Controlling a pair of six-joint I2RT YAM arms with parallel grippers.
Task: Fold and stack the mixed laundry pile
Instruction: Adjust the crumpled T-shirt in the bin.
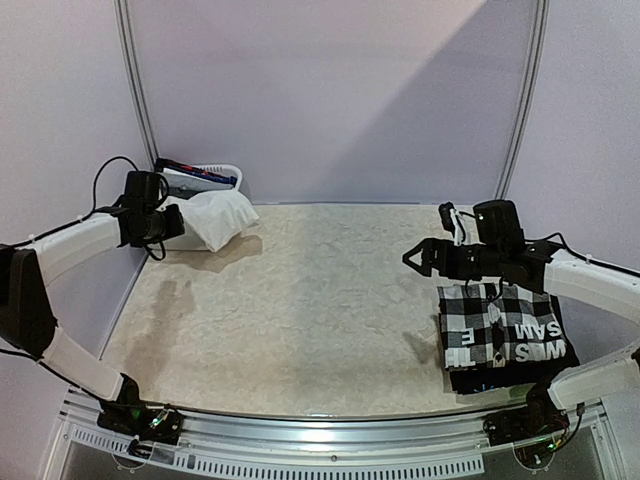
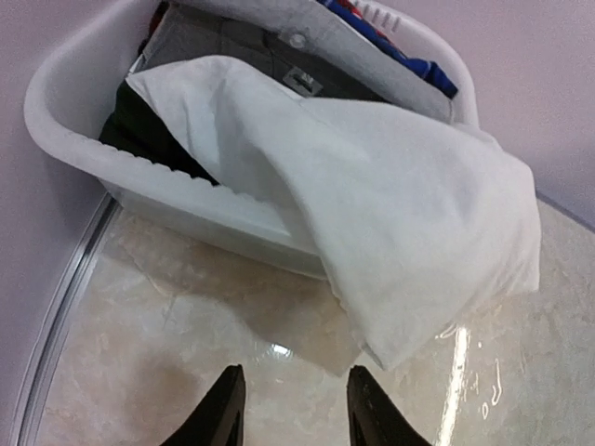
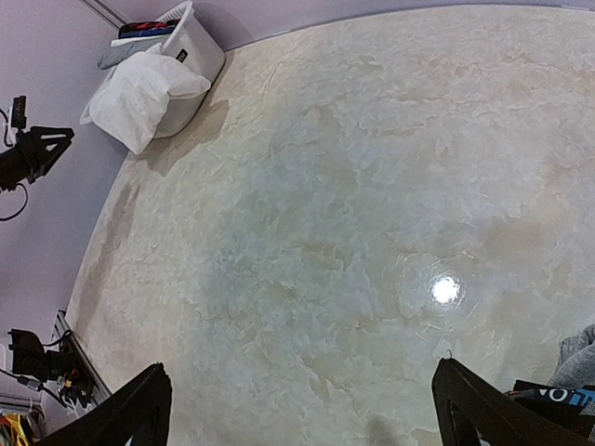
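Far-left corner of the table (image 1: 300, 310): the white basket (image 2: 65, 121) sits there. The white cloth (image 2: 390, 223) spills over its front rim, its lower tip hanging near the tabletop — you can't tell whether it touches. Inside the basket you see a grey garment (image 2: 223, 46), a blue one (image 2: 423, 70) at the back and a dark piece (image 2: 139, 130) under the cloth.

Your left gripper (image 2: 293, 381) hovers just in front of the hanging tip, jaws partway apart with nothing between them. Treat the cloth as light, limp and a bit slick. It will probably sag and drag, and may tug its neighbours or the light basket along. Best bet is to pinch the hanging tip or the free edge beside it, not the bulk over the rim.

Near the right edge, the checkered shirt (image 1: 480, 320) with white letters lies folded with the black piece — a flat stack. Your right gripper (image 1: 412, 258) hangs over the table just beyond that stack, jaws wide and empty.
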